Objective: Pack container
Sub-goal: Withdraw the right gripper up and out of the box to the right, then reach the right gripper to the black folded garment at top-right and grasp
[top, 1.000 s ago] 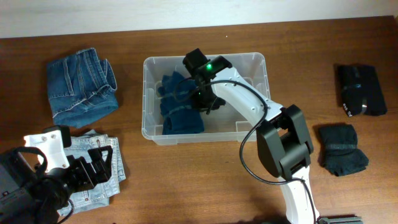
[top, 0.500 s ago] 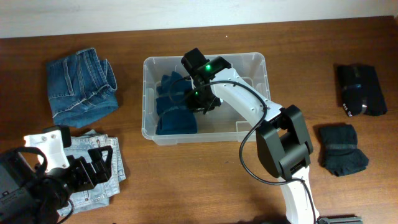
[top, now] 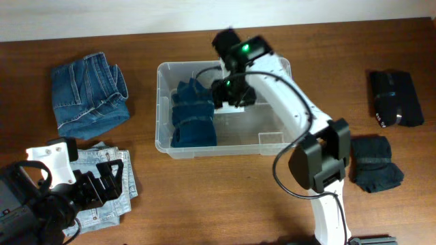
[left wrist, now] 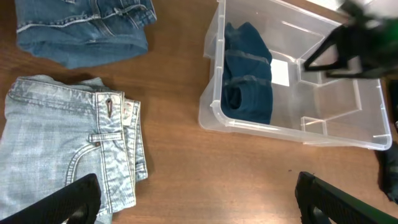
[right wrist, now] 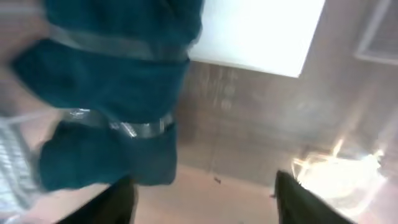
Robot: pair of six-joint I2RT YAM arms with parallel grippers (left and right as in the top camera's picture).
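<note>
The container (top: 161, 109) is a clear plastic bin at the middle of the table, with a white label (top: 230, 109) on its base. A folded teal garment (top: 193, 121) lies in its left part. My right gripper (top: 231, 92) hovers open and empty over the bin, just right of the garment. In the right wrist view the garment (right wrist: 112, 93) and label (right wrist: 261, 31) lie below the spread fingers (right wrist: 208, 205). My left gripper (top: 102, 184) is open over light-blue jeans (top: 112, 204). The left wrist view shows the bin (left wrist: 292, 134), the garment (left wrist: 249, 87) and the open left fingers (left wrist: 202, 205).
Folded dark-blue jeans (top: 88, 95) lie at the far left. The light jeans (left wrist: 62, 149) lie at the front left. Two black folded garments lie right of the bin, one at the far right (top: 395, 99) and one nearer the front (top: 373, 163).
The teal garment slid toward the bin's left wall. My right gripper then rose. The left arm has not moved.
</note>
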